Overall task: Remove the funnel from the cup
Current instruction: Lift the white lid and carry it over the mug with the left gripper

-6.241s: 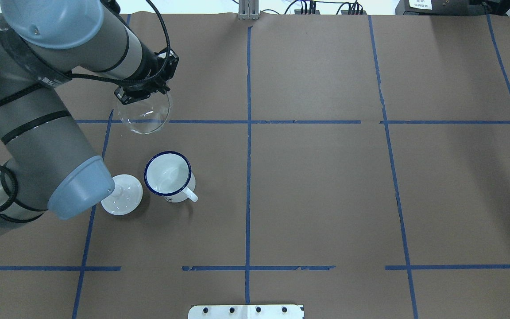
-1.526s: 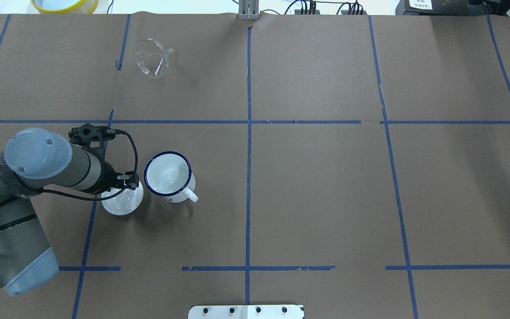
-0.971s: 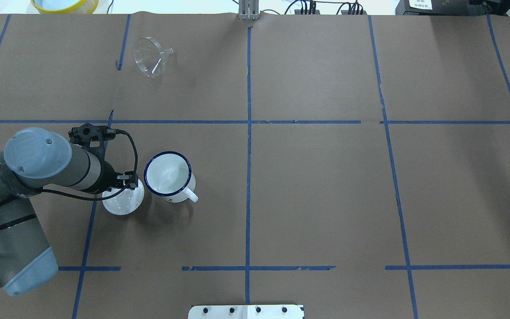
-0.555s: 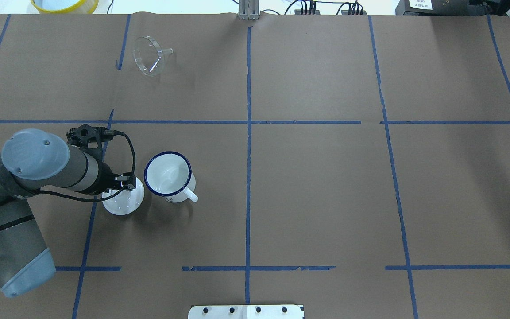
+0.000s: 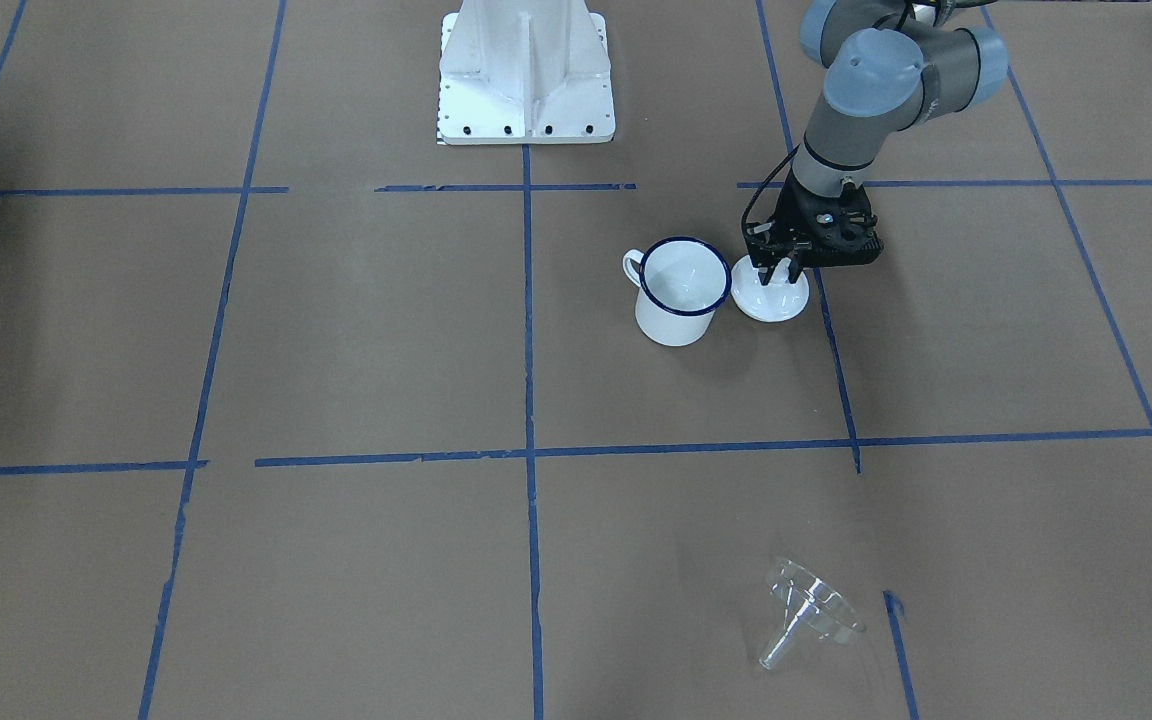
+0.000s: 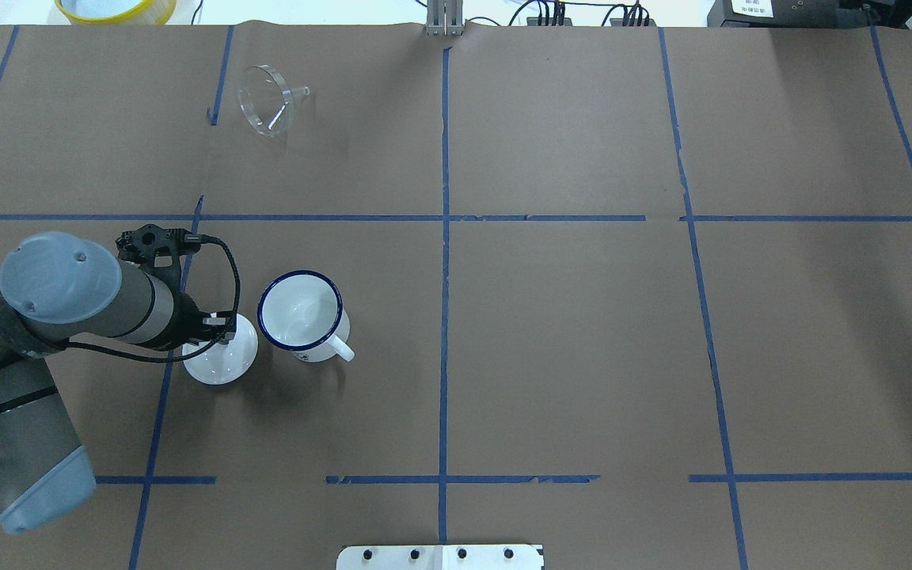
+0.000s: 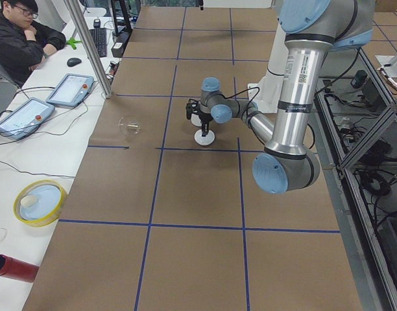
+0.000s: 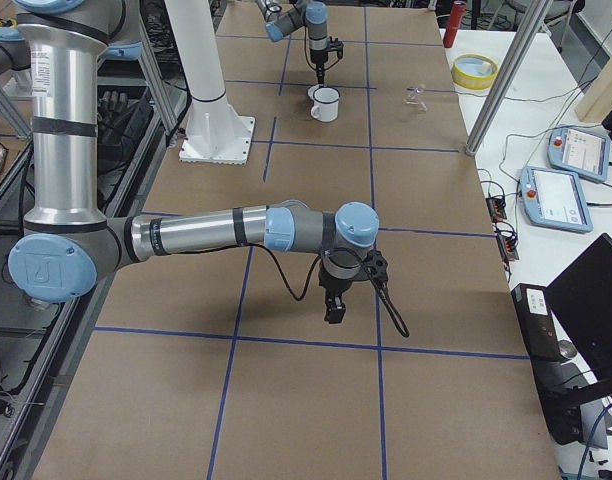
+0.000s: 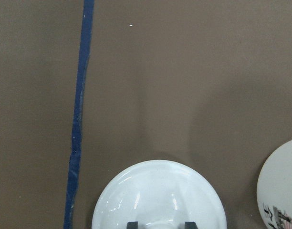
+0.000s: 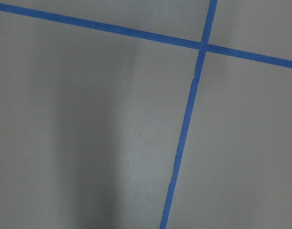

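Left jaws first: they're down over the white lid (image 5: 772, 302), one fingertip (image 9: 132, 224) on each side of its knob (image 9: 159, 223), close in. I can't tell whether they're actually pinching it, since the wrist cam cuts off right at the tips. The right jaws only show up in the side cam, hanging over bare worktop (image 5: 336, 350) a long way off. I can't tell if they're released or clenched either.

What's changed: about six seconds back these same left jaws were carrying the funnel in the air, out past the cup. Since then they've dropped it off and swung back in. Over the last second and a half the arm has only shuffled a touch over the lid. The funnel rocked a bit where it was left and looks settled now.

Heading outward, the cup (image 5: 678, 290) stands upright just beside the jaws, on the side toward the middle of the worktop. It sits right next to the lid, with nothing in it. The funnel (image 5: 811, 605) is well apart from the jaws, far out ahead of them toward the operators' edge, lying on its side.

So the funnel is out of the cup, and as far as I'm concerned the job as written is done. The lid business looks like an extra. My guess is it goes on the cup next, but that's only a guess.
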You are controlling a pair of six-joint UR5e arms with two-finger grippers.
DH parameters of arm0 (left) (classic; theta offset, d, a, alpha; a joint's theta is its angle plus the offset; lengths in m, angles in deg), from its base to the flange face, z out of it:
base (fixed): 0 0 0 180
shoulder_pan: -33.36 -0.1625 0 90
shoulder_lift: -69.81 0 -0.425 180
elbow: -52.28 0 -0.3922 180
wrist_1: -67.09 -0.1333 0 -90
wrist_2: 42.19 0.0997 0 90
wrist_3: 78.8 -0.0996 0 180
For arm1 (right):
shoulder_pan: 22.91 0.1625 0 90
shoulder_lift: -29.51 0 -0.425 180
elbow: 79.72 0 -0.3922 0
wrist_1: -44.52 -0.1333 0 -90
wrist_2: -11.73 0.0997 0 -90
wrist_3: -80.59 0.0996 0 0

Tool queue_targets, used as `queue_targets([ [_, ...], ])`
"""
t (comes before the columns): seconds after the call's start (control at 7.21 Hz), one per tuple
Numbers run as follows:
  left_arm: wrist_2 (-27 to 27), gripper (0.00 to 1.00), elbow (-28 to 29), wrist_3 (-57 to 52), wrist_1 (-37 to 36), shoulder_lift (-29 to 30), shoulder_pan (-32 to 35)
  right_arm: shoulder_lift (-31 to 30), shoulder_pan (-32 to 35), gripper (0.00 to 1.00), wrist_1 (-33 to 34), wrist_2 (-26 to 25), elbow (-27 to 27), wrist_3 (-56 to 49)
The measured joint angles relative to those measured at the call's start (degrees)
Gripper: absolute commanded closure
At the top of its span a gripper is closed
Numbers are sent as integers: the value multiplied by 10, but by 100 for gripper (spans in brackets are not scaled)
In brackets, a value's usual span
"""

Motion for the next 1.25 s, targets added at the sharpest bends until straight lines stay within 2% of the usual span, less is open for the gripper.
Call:
queue_targets([
  [0.14, -1, 100, -26, -2, -27, -1, 4, 0, 0, 0, 0, 0, 0, 0],
  [0.55, -4, 100, -149, -23, -196, 25, 36, 0, 0, 0, 0, 0, 0, 0],
  [0.83, -7, 100, -144, -24, -257, 97, 45, 0, 0, 0, 0, 0, 0, 0],
  [1.25, -10, 100, -55, -17, -269, 188, 43, 0, 0, 0, 0, 0, 0, 0],
])
